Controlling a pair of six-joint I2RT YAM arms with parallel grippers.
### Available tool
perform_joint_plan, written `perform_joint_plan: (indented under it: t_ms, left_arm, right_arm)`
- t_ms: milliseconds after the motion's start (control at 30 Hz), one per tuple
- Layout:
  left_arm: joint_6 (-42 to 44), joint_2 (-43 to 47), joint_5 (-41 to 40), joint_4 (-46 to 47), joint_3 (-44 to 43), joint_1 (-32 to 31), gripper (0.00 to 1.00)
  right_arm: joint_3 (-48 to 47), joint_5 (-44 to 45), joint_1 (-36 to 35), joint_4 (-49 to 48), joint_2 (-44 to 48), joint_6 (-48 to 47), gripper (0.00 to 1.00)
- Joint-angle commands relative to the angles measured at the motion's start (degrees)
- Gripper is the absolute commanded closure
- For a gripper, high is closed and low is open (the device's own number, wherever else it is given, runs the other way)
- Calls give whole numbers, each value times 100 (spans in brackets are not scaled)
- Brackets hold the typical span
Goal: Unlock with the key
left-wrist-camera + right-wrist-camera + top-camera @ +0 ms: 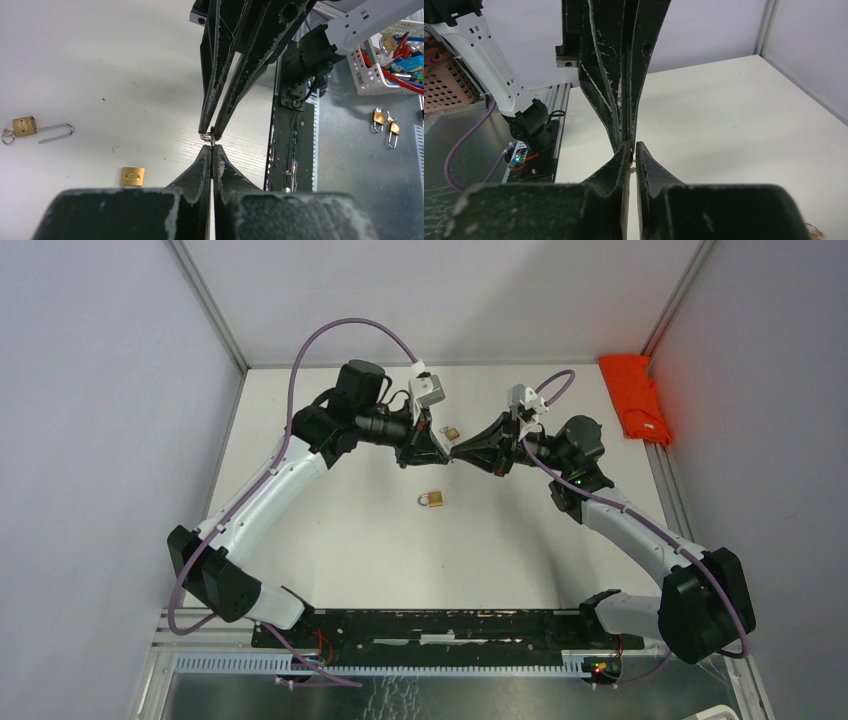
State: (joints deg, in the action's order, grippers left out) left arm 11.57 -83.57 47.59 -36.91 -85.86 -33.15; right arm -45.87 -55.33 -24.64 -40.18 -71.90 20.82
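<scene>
The left gripper [212,149] had its jaws pressed together, tip to tip with the right gripper [211,131], both held up off the table [330,530]. The right jaws, a sliver apart, pinched a small metal piece, probably the key [205,136]; its long axis was too small to tell. The 1 closed padlock [433,499] lay below, towards the bases, slightly nearer the left arm. No writing was legible.
</scene>
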Motion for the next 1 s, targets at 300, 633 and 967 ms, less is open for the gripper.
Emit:
perform_joint_plan:
  t_ms: [300, 633, 967]
  left_arm:
    - [199, 193, 114, 290, 27, -17, 98]
    - [216, 299, 124, 294, 50, -17, 98]
    - [223, 462, 145, 310, 100, -18, 98]
  right_arm:
    - [104, -302, -125, -477, -64, 195, 93]
    - [251, -618, -230, -751, -297, 470, 91]
    - [289, -809, -240, -932, -471, 691, 88]
